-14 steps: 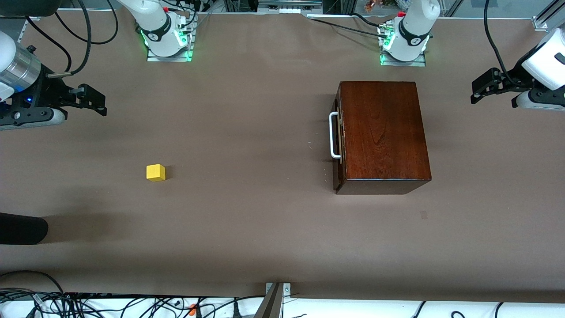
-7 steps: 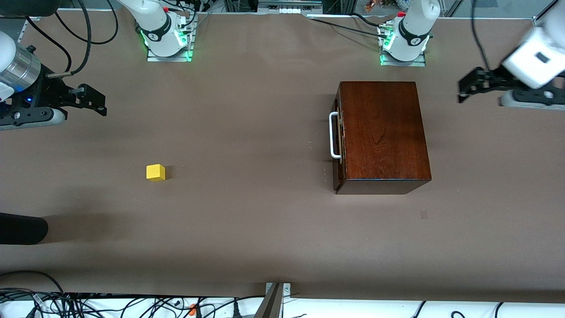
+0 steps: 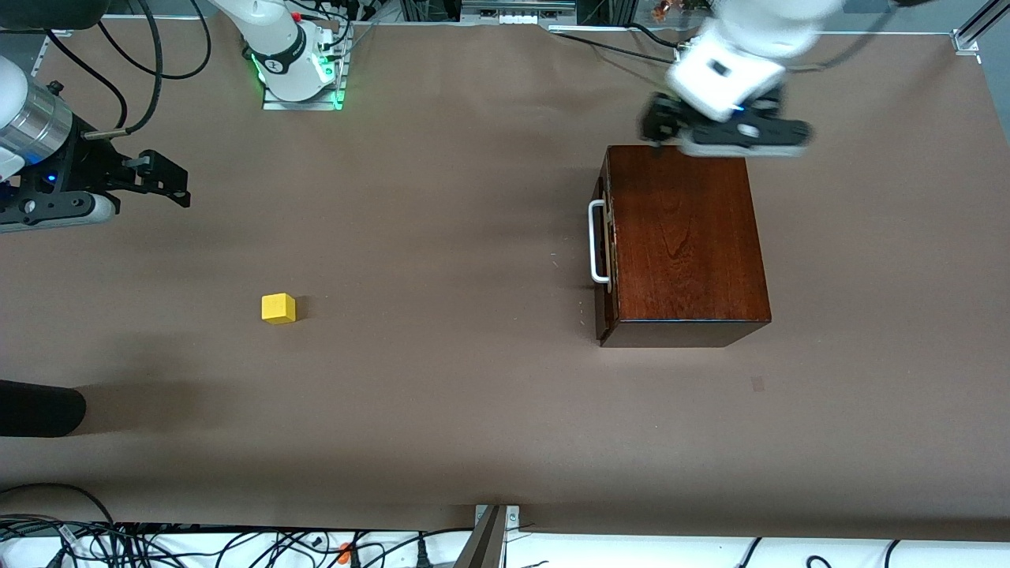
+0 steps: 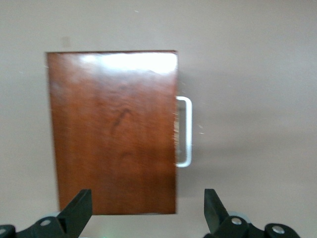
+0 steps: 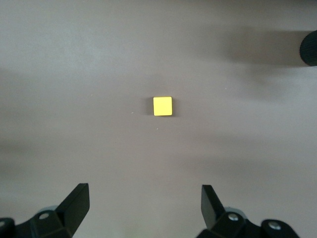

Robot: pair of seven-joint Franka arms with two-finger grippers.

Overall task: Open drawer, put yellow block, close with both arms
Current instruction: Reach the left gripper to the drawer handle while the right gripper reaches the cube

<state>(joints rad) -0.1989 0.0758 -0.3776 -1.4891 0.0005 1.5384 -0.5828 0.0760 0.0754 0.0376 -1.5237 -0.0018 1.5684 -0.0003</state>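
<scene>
Brown box (image 3: 682, 241): the left gripper (image 3: 659, 130) has swung in over its edge, fingers spread wide, holding nothing. The right gripper (image 3: 162, 181) waits spread at the table's edge.

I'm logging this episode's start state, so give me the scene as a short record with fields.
drawer: shut, flush in the wooden box, white handle facing the right arm's end of the table
yellow block: on the table, toward the right arm's end, apart from the box
left tool: open, empty, over the box's edge nearest the arm bases
right tool: open, empty, waiting above the table at its own end
block in drawer: not yet
</scene>
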